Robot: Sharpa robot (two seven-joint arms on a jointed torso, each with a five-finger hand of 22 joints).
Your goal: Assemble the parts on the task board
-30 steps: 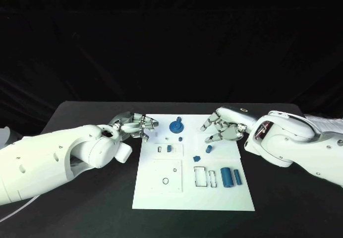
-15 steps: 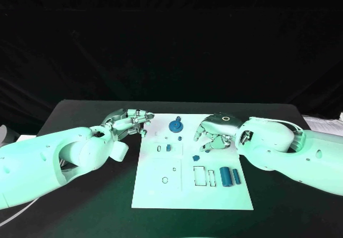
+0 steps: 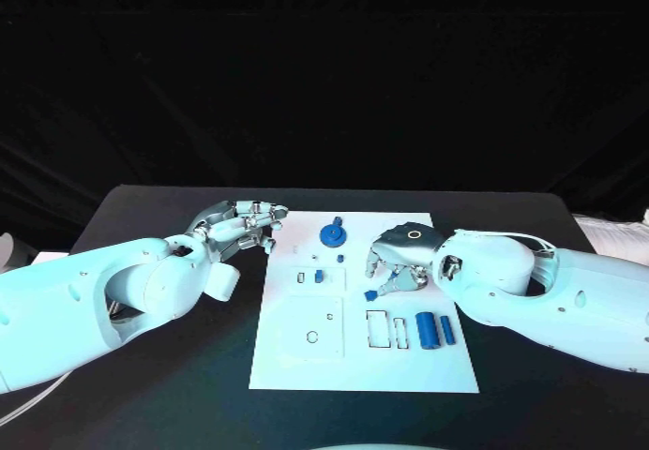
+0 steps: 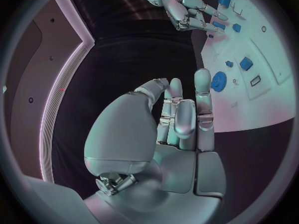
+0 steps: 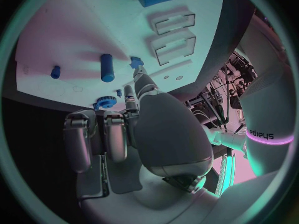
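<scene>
The white task board (image 3: 363, 361) lies mid-table. A blue gear (image 3: 333, 234) stands near its far edge, and two blue cylinders (image 3: 435, 330) lie side by side at its right. My right hand (image 3: 400, 259) hovers over the board's middle with its fingers pointing down. In the right wrist view one fingertip (image 5: 138, 74) touches a small blue piece (image 5: 135, 61), which also shows in the head view (image 3: 369, 295); a short blue peg (image 5: 107, 67) lies beside it. My left hand (image 3: 244, 227) hangs by the board's far left corner, fingers partly curled, holding nothing.
Empty rectangular slots (image 3: 388, 331) sit left of the cylinders, and a raised square plate (image 3: 318, 330) sits in the board's near left part. A small blue piece (image 3: 319, 276) stands in the block below the gear. Black table (image 3: 162, 394) surrounds the board.
My right hand has swung left, from the board's right edge to over its middle, and dropped toward the small blue pieces. My left hand has drawn back a little toward the far corner.
</scene>
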